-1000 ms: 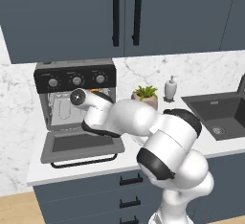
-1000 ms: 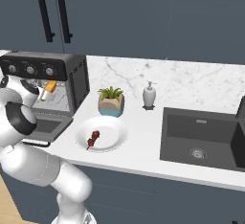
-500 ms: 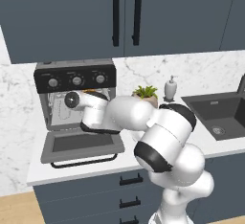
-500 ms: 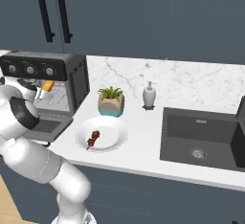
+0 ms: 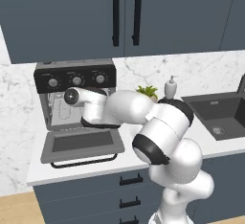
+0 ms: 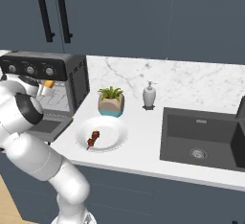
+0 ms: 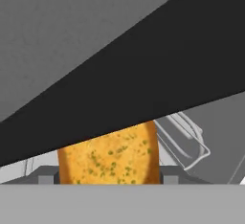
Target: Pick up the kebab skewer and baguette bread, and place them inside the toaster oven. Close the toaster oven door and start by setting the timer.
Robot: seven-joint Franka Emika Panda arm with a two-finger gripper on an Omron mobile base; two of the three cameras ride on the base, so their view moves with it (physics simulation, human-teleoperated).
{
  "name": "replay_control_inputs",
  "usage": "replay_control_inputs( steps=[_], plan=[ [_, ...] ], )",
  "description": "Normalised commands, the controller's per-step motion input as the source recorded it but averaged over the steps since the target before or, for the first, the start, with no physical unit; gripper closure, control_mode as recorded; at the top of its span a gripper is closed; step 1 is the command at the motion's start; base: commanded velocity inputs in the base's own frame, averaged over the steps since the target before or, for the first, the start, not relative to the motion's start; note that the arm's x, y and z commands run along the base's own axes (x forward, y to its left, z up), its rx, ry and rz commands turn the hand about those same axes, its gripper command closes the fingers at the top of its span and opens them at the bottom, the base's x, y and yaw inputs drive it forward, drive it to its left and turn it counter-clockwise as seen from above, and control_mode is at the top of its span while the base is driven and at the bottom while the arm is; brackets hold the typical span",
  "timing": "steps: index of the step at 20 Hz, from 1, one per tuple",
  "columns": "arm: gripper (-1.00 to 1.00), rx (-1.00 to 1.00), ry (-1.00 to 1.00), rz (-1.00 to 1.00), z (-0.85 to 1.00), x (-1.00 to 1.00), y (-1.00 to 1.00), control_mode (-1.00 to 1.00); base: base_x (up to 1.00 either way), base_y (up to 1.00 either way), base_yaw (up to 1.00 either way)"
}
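The baguette bread (image 7: 107, 158), a golden-orange loaf, sits between my fingertips, with my gripper (image 7: 107, 176) shut on it. The loaf (image 6: 47, 88) hangs at the open mouth of the toaster oven (image 6: 72, 77), just under its black knob panel (image 5: 76, 78). Beyond the bread lies the wire rack (image 7: 187, 140) inside the oven. The toaster oven door (image 5: 81, 144) is folded down flat, below my hand. On a white plate (image 6: 115, 128) to the right of the oven lies the kebab skewer (image 6: 92, 139).
A potted plant (image 6: 111, 101) and a soap dispenser (image 6: 150, 95) stand at the back of the counter. The dark sink (image 6: 203, 139) lies to the right. Dark cabinets (image 5: 124, 12) hang above. The oven's top edge runs close over the bread.
The hand with the bread has stayed at the oven mouth and turned a little. The elbow and forearm behind it have swung to a new pose.
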Motion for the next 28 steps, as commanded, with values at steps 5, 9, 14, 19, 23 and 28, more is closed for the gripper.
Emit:
replay_control_inputs(
  steps=[5, 9, 14, 19, 23, 28],
  plan=[
    [1.0, -0.01, -0.08, 0.0, -0.05, 0.09, 0.0, -1.0, 0.0, 0.0, 0.0],
    [1.0, 0.0, -0.04, 0.0, 0.0, 0.21, 0.0, -1.0, 0.0, 0.0, 0.0],
    [1.0, 0.0, 0.0, 0.0, 0.01, 0.25, 0.0, -1.0, 0.0, 0.0, 0.0],
    [-1.0, 0.0, 0.0, 0.0, 0.0, 0.12, 0.01, -1.0, 0.0, 0.0, 0.0],
    [-1.0, 0.0, 0.0, 0.0, 0.0, 0.0, 0.0, -1.0, 0.0, 0.0, 0.0],
    [-1.0, 0.0, 0.0, 0.0, 0.0, 0.0, 0.0, -1.0, 0.0, 0.0, 0.0]
  ],
)
